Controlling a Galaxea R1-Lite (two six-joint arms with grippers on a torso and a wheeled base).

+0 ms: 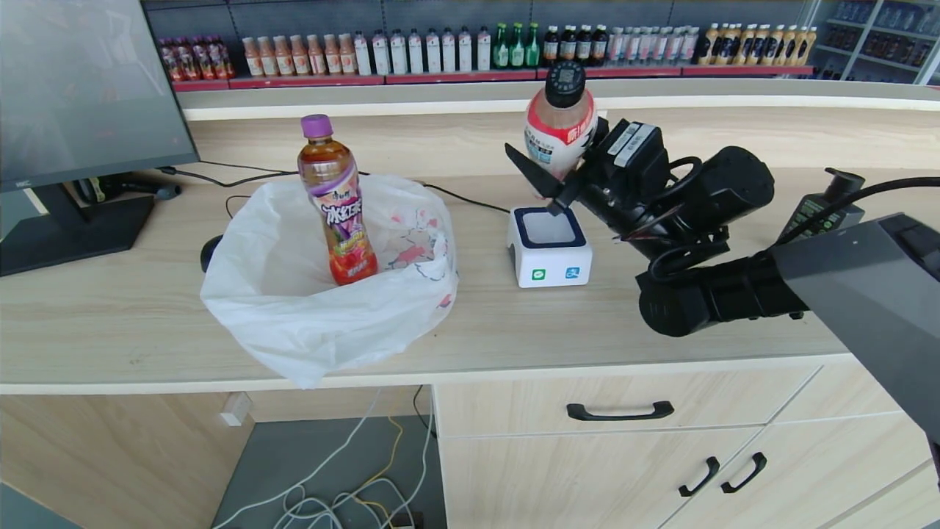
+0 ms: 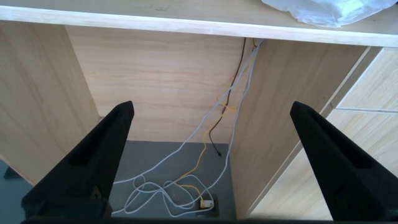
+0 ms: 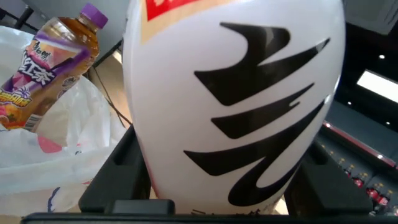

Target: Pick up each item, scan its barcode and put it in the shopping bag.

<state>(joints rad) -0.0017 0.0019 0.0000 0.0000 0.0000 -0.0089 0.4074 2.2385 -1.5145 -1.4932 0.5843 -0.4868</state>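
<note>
My right gripper (image 1: 552,178) is shut on a white and pink bottle with a black cap (image 1: 559,121), holding it upright just above the white barcode scanner (image 1: 548,246). From the right wrist, that bottle (image 3: 236,106) sits close between the fingers (image 3: 115,171). A tea bottle with a purple cap (image 1: 336,202) stands upright inside the white shopping bag (image 1: 294,308) left of the scanner; it also appears as the tea bottle (image 3: 53,68) in the right wrist view. My left gripper (image 2: 211,158) is open below the counter edge, facing cables on the floor.
A monitor (image 1: 81,88) stands at the counter's far left with cables (image 1: 242,176) running behind the bag. A dark bottle with a black pump-style cap sits at the right. Shelves of bottles (image 1: 477,48) line the back. Drawers (image 1: 620,411) are under the counter.
</note>
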